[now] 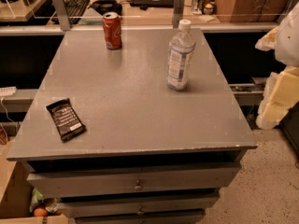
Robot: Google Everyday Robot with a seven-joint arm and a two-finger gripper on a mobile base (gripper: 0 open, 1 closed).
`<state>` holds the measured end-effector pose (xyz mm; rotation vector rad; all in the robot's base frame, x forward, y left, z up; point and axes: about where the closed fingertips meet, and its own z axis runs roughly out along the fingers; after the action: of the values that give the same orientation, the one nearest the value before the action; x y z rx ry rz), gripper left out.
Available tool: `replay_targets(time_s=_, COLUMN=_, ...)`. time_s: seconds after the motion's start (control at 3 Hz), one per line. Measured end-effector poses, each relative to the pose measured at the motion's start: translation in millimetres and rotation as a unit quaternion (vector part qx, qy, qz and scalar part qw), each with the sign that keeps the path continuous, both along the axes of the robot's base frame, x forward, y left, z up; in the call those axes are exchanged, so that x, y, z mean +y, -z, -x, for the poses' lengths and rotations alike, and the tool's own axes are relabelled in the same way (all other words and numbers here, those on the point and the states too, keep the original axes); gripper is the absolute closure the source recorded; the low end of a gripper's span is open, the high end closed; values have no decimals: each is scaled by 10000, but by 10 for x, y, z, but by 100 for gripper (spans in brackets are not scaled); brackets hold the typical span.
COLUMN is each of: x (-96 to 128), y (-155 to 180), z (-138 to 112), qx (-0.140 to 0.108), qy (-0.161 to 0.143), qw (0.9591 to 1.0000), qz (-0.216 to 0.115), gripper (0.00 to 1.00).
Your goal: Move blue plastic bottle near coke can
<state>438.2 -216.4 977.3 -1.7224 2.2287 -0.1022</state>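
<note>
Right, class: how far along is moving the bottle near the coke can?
Nothing looks done: the blue plastic bottle stands upright, well apart from the coke can. The hand is at the right edge, off the table, away from the bottle. Grasping and moving remain.

Pale arm at right edge, gripper below it

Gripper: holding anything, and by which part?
Nothing: the gripper is at the right edge, apart from the blue plastic bottle standing on the table.
</note>
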Motion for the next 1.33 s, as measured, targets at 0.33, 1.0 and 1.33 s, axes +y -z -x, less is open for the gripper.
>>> replay_targets(time_s=0.33, x=0, y=0, z=0, qx=-1, qy=0, qw=10000, qz=0, gripper=0)
replay_targets(time_s=1.0, x=279, y=279, z=-626, qx=4, qy=-26, qw=9911, qz=-1328, gripper=0)
replay_targets(time_s=1.33, x=583, y=365, z=-1186, qx=-119, qy=11, qw=9771, qz=-2124, gripper=0)
